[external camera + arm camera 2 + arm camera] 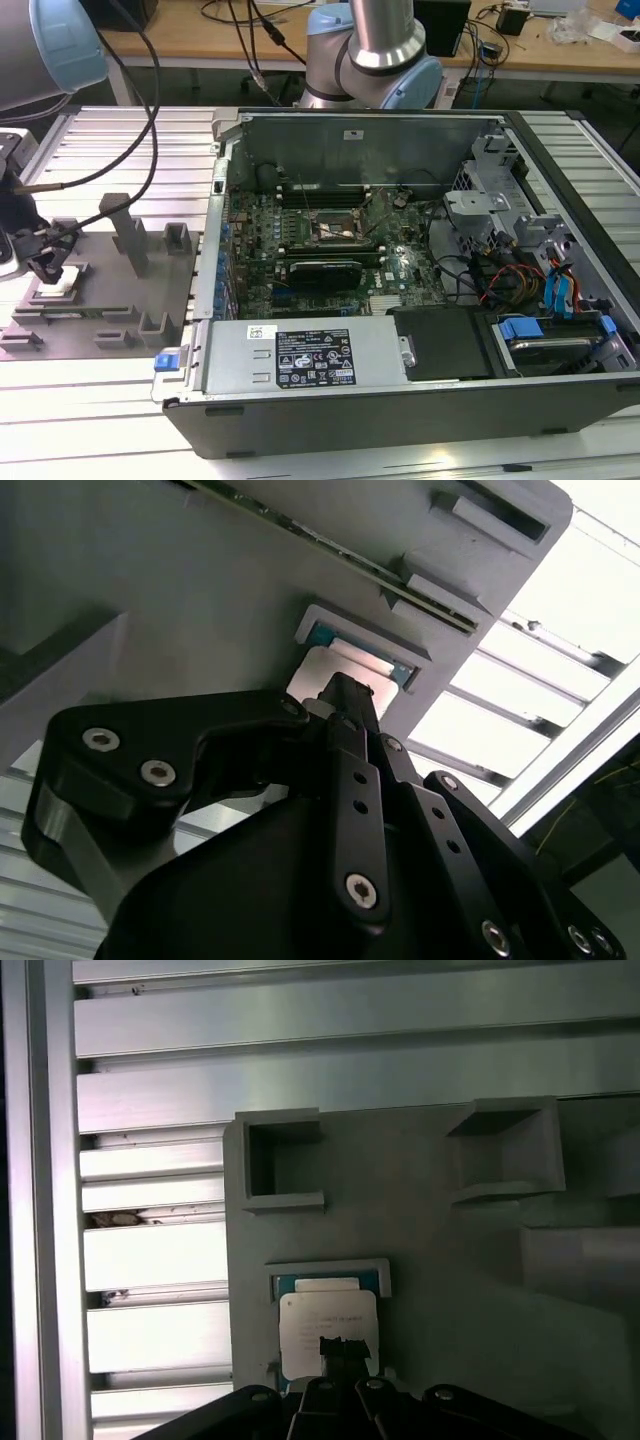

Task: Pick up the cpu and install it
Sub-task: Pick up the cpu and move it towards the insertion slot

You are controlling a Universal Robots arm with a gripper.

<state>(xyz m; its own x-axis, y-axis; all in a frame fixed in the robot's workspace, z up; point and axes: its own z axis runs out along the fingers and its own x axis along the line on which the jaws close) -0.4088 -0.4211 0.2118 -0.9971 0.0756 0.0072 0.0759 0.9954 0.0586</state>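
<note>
1. The gripper (45,260) hangs low over the gray tray (110,300), at the exterior view's left, well apart from the open case (350,140).
2. In the first wrist view the cpu (328,1318) is a pale square lying flat on the tray, with one edge at a small raised frame (330,1268). The gripper's dark tip overlaps the cpu's near edge.
3. The second wrist view shows the same: the tip points straight at the cpu and comes right down to its top.
4. Jaw state: the jaws are shut, but not clenched on the cpu. Part of the chip is hidden behind the tip itself.
5. The cpu has not left the tray. It looks level and sits in the tray area, right under the gripper.
6. The socket (335,230) sits in the middle of the motherboard (300,215) inside the case. Its metal frame appears raised, with no chip seated that I can make out.
7. Progress, as I judge it: early. The arm has reached the cpu, so the pick-up is at or near the grasp.
8. Left to do: lifting the cpu clear, carrying it across to the case, and seating it in the socket. None of that shows as done.
</note>
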